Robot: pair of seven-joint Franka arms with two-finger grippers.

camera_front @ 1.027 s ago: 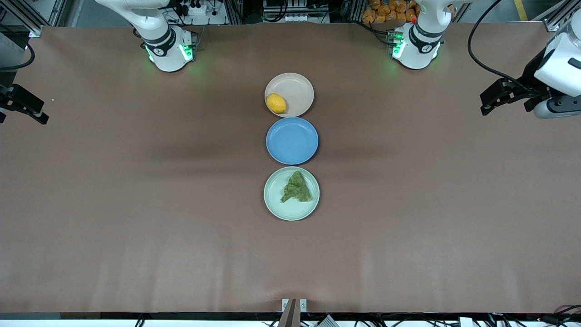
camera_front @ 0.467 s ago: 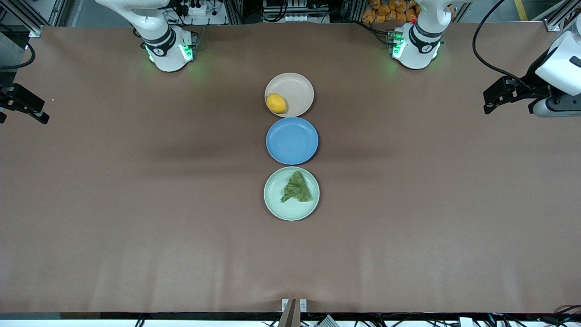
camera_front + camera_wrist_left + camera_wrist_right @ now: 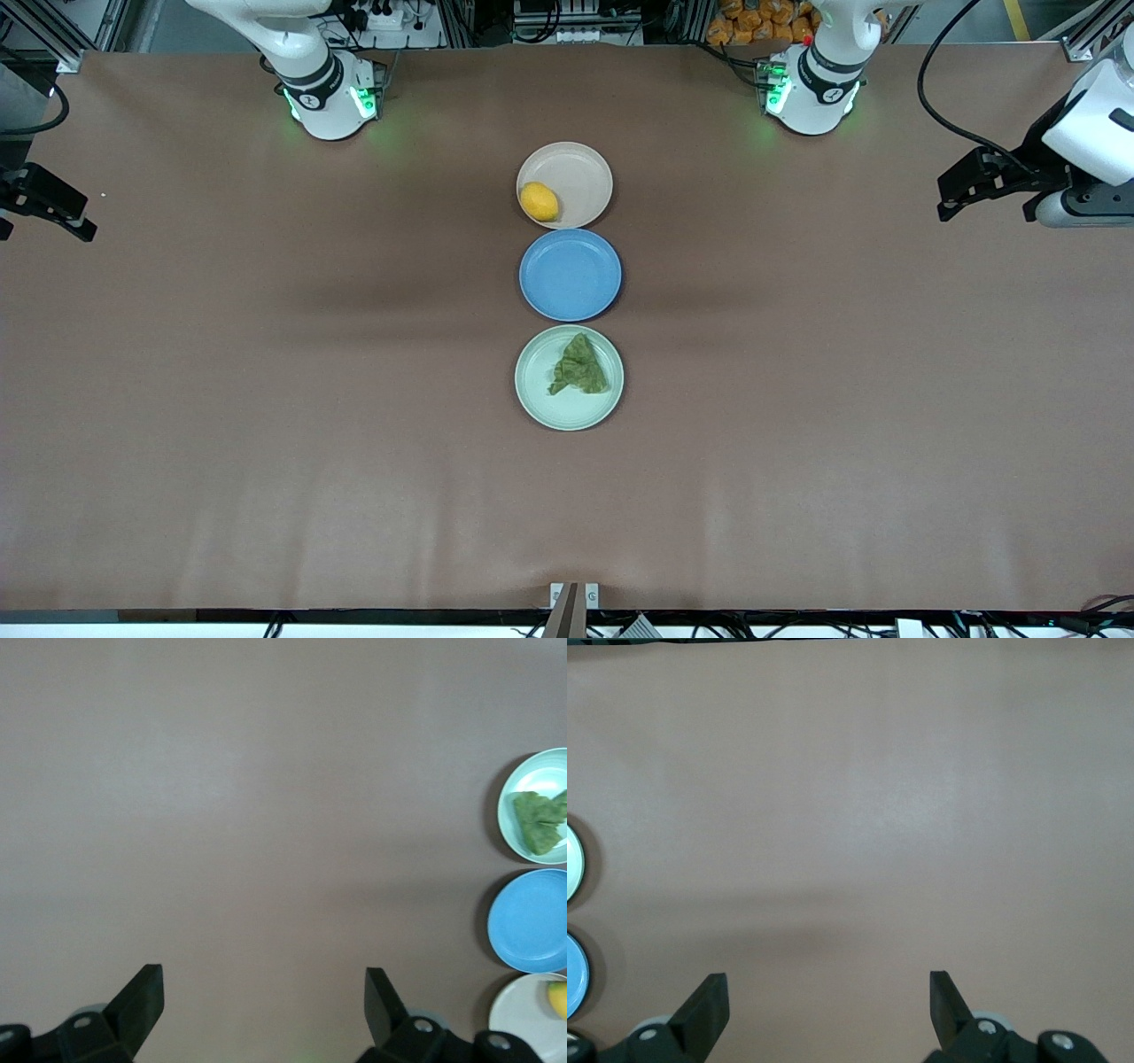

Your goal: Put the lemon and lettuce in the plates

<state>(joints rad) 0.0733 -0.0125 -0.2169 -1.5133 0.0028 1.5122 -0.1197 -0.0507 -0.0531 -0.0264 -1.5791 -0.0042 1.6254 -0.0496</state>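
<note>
The yellow lemon (image 3: pixel 539 201) lies in the beige-pink plate (image 3: pixel 580 173), the plate nearest the robots' bases. The dark green lettuce (image 3: pixel 580 365) lies in the mint green plate (image 3: pixel 540 390), the plate nearest the front camera. Both also show in the left wrist view: lettuce (image 3: pixel 539 821) in the mint plate (image 3: pixel 523 788), lemon (image 3: pixel 558 999) in the beige plate (image 3: pixel 523 1019). My left gripper (image 3: pixel 955 190) is open and empty, up over bare table at the left arm's end (image 3: pixel 263 988). My right gripper (image 3: pixel 53 213) is open and empty over the right arm's end (image 3: pixel 828 992).
An empty blue plate (image 3: pixel 570 274) sits between the two plates, also in the left wrist view (image 3: pixel 530 921). The brown table top (image 3: pixel 266 399) spreads wide on either side of the row of plates. The arm bases (image 3: pixel 330 97) stand at the table's edge.
My left gripper has shifted slightly, out toward its table end and back. The right gripper, plates, lemon and lettuce have not moved.
</note>
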